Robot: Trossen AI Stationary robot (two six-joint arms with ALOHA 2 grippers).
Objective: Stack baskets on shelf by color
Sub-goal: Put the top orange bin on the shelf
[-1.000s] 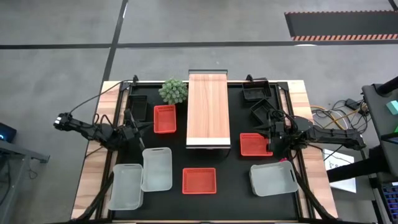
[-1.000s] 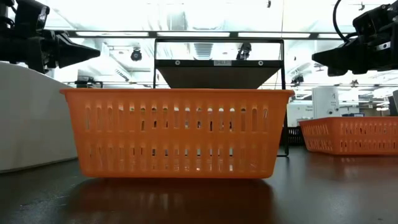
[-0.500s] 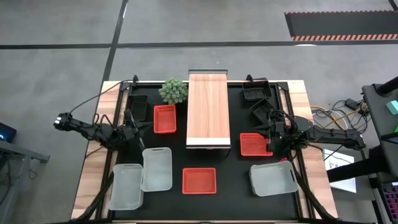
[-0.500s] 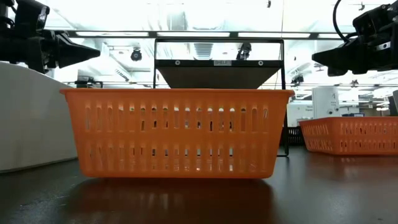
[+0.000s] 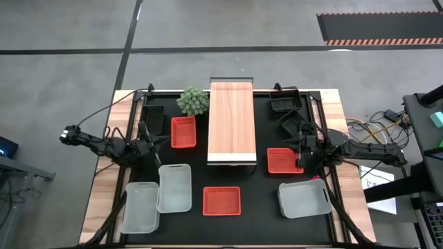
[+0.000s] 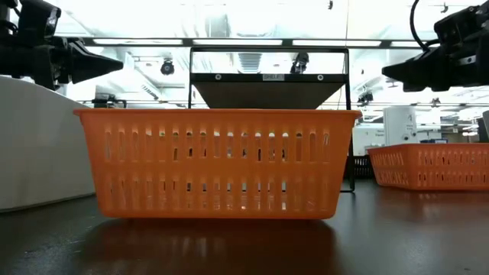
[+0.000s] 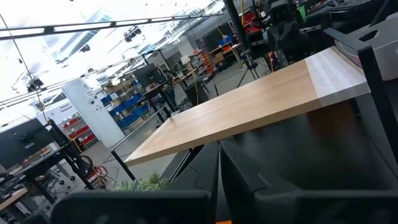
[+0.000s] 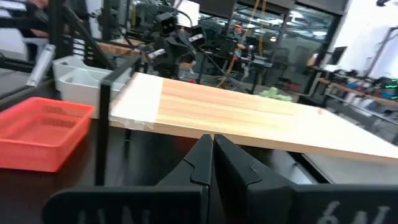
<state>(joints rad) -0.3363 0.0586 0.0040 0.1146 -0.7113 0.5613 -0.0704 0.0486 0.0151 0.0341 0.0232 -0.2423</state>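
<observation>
Left gripper (image 5: 164,141): closed on nothing, at centre left of the high view, beside a red basket (image 5: 183,132).
Right gripper (image 5: 288,146): closed and empty, at centre right, above the edge of another red basket (image 5: 282,160).
Shelf (image 5: 231,122): stood in the upper middle, wood top bare.
Third red basket (image 5: 221,200): lay at lower centre.
White baskets: two at lower left (image 5: 174,187) (image 5: 141,207), touching; one at lower right (image 5: 304,198).
Black baskets (image 5: 286,104): sat at upper right.
Plant (image 5: 193,101): just left of the shelf.
</observation>
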